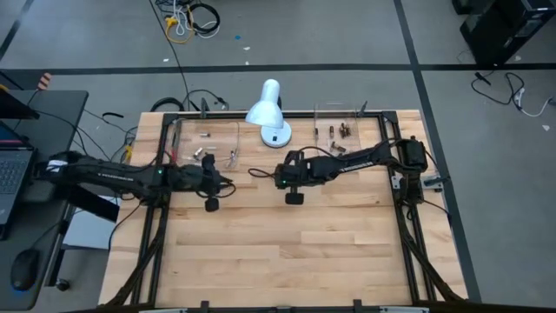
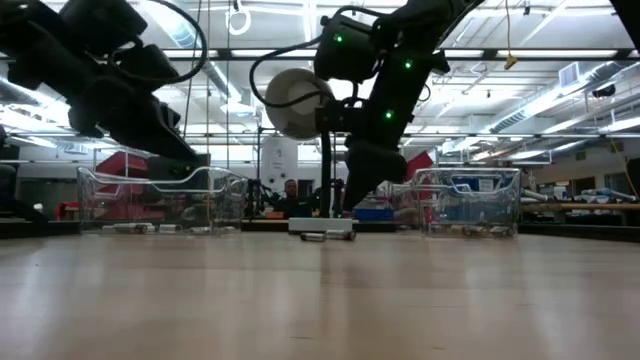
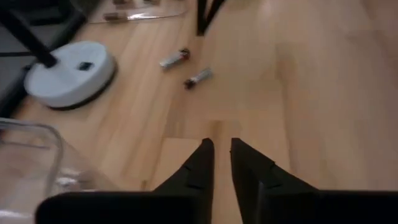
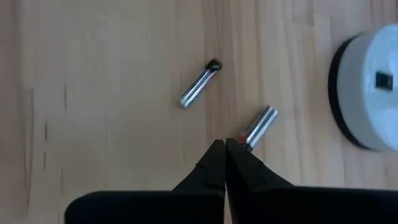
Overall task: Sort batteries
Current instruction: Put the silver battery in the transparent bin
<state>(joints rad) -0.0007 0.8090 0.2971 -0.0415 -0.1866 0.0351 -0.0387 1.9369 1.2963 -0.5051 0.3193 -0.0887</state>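
Note:
Two silvery batteries [image 4: 199, 82] [image 4: 258, 126] lie on their sides on the wooden table, close to the white lamp base [image 4: 373, 93]. My right gripper [image 4: 224, 146] hangs shut just above the table, its tips short of the nearer battery's end, and holds nothing. My left gripper [image 3: 221, 146] hovers farther to the table's left, beside a clear tray [image 3: 37, 143]. It points at the same two batteries [image 3: 174, 58] [image 3: 198, 77], fingers a narrow gap apart with nothing between them.
The left clear tray [image 1: 204, 139] holds silvery batteries and the right clear tray [image 1: 339, 126] holds brown ones, both at the far edge. The white desk lamp [image 1: 269, 109] stands between them. Bare wood [image 1: 287, 252] spreads toward the near edge.

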